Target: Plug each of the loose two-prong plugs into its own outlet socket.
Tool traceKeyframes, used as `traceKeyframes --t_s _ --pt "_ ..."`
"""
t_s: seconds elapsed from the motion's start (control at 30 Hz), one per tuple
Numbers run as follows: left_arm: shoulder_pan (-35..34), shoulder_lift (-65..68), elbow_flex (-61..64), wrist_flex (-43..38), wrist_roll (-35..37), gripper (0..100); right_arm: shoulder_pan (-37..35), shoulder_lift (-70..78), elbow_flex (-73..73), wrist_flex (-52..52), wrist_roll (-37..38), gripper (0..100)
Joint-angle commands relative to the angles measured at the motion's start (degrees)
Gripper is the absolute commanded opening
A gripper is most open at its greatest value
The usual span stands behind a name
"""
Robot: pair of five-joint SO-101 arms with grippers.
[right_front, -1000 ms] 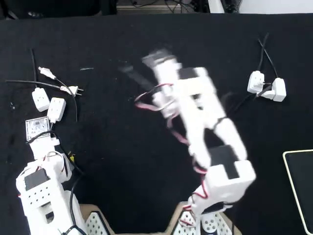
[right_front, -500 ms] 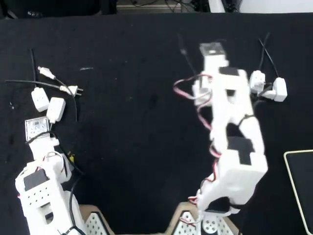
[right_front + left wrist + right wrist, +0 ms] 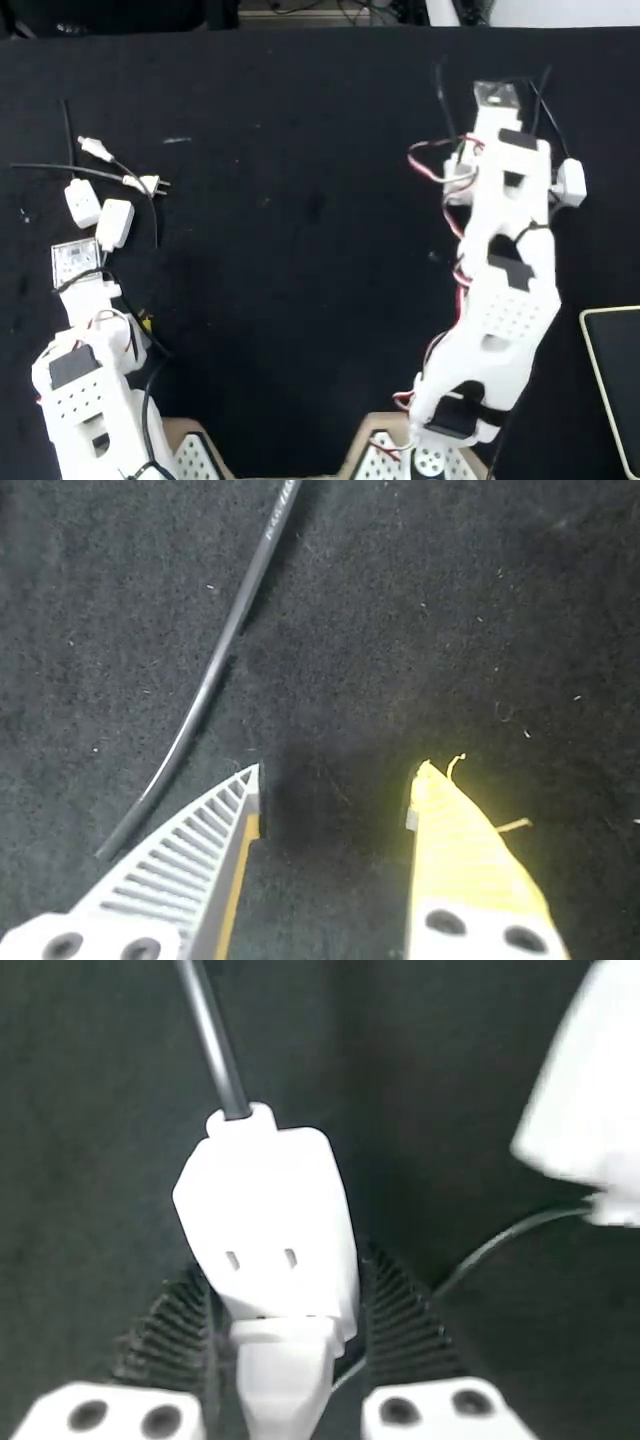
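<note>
My right gripper [image 3: 285,1270] is shut on a white outlet socket [image 3: 270,1210] with two slots on its face and a black cable [image 3: 215,1050] leaving its far end. A white plug body [image 3: 280,1380] sits between the fingers just behind the socket. In the high view the right arm [image 3: 505,230] stretches to the far right, next to another white socket [image 3: 571,184]. At the far left lie two loose plugs [image 3: 95,148] [image 3: 150,183] and two white sockets [image 3: 82,202] [image 3: 115,222]. My left gripper [image 3: 335,770] is open over bare mat beside a black cable [image 3: 220,670].
A dark tablet with a pale rim [image 3: 612,372] lies at the right edge. The left arm [image 3: 85,375] is folded back at the near left. A blurred white body [image 3: 590,1100] and a thin black wire [image 3: 500,1250] lie close to the held socket.
The right arm has swung from the table's middle to the far right, its black cable trailing along. The left arm and the left plugs have not moved.
</note>
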Motion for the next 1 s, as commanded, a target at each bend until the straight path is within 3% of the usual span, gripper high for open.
traceKeyframes --t_s 0.0,0.23,0.43,0.7,0.97 --pt "0.13 -0.79 -1.45 -0.79 -0.18 25 1.85 -0.48 -5.49 -0.97 -0.7 1.1" --pt "0.13 -0.79 -1.45 -0.79 -0.18 25 3.34 -0.66 -6.02 -0.44 -4.31 2.8" --pt "0.22 -0.79 -1.45 -0.79 -0.18 25 3.87 -0.75 -6.02 -0.18 -4.31 25.5" --pt "0.22 -0.79 -1.45 -0.79 -0.18 25 0.44 -0.84 -9.36 0.09 -4.4 25.8" --pt "0.22 -0.79 -1.45 -0.79 -0.18 25 -5.8 -6.55 -15.08 7.21 -4.4 25.8"
